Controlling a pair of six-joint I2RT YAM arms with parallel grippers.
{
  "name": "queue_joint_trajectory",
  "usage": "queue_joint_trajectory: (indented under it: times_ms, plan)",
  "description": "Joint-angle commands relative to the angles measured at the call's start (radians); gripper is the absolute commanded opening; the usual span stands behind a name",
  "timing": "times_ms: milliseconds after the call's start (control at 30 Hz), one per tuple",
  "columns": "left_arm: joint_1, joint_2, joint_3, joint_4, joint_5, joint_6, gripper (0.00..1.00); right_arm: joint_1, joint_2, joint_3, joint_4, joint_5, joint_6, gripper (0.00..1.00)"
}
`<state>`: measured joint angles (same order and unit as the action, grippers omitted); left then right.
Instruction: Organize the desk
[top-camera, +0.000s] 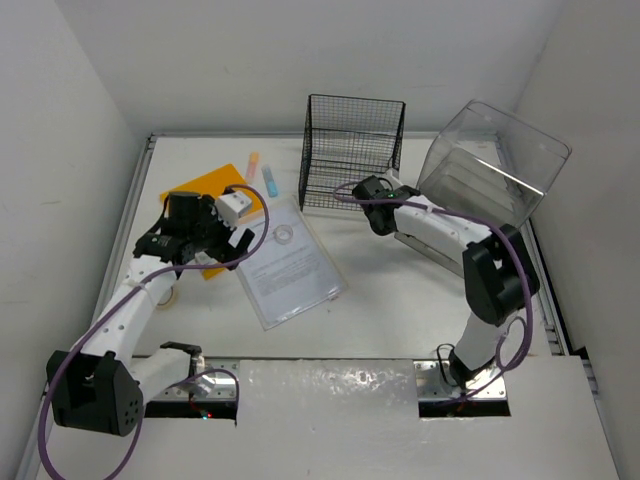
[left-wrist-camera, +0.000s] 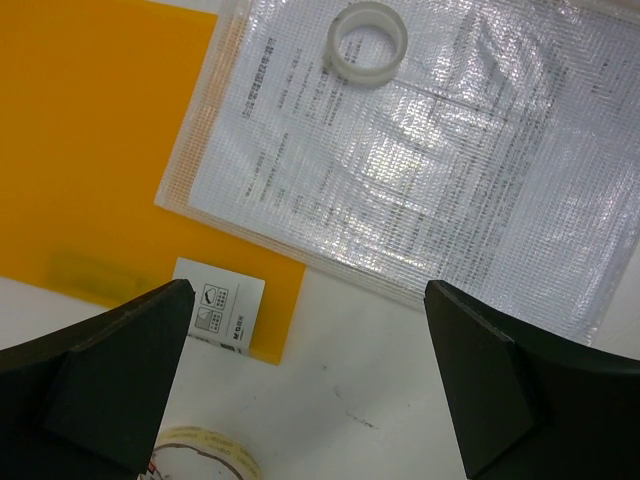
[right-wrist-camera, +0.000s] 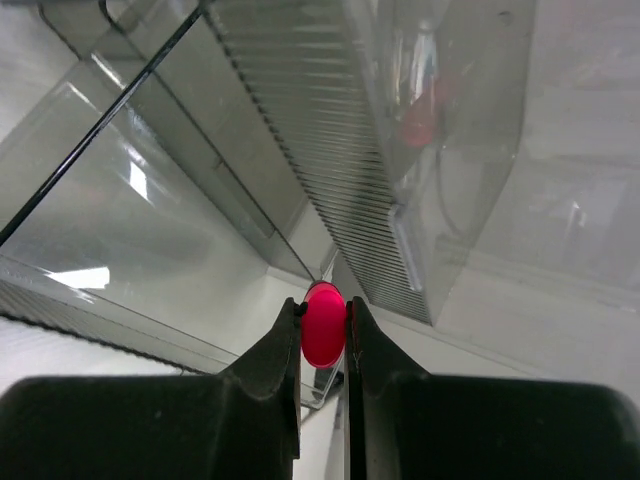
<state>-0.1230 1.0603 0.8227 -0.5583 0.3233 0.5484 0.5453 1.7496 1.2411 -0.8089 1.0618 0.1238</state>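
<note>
White matte surface (top-camera: 400, 300), silver-railed, spread beneath both arms. At its far edge, black mesh rack (top-camera: 352, 150); just right of that, clear drawer box (top-camera: 495, 165), tilted. Left of centre, clear document sleeve (left-wrist-camera: 400, 160) with tape ring (left-wrist-camera: 367, 42) on top, overlapping orange sheet (left-wrist-camera: 90, 150); small white card (left-wrist-camera: 220, 310) at the sheet's corner, second tape roll (left-wrist-camera: 205, 455) nearer in. Above these, left pincer (left-wrist-camera: 308, 300), fingers wide apart, gripping nothing. Close against the drawer box, right pincer (right-wrist-camera: 323, 308), clamped on small pink-red object (right-wrist-camera: 323, 335).
</note>
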Motion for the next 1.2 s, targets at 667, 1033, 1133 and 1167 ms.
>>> queue_joint_trajectory:
  times_ms: [667, 1033, 1133, 1167]
  plan:
    - [0.019, 0.02, -0.023, 0.044, -0.03, 0.004, 1.0, -0.025, 0.088, 0.054, 0.016, -0.071, -0.03, 0.22]
    - [0.023, 0.029, -0.016, 0.047, -0.038, -0.001, 0.99, -0.027, 0.038, 0.052, 0.024, -0.128, -0.029, 0.41]
    - [0.034, 0.044, -0.011, 0.057, -0.038, -0.007, 1.0, -0.025, -0.007, 0.043, 0.037, -0.163, -0.029, 0.44]
    - [0.036, 0.052, -0.004, 0.058, -0.038, -0.01, 1.0, -0.027, -0.022, 0.04, 0.042, -0.177, -0.03, 0.45]
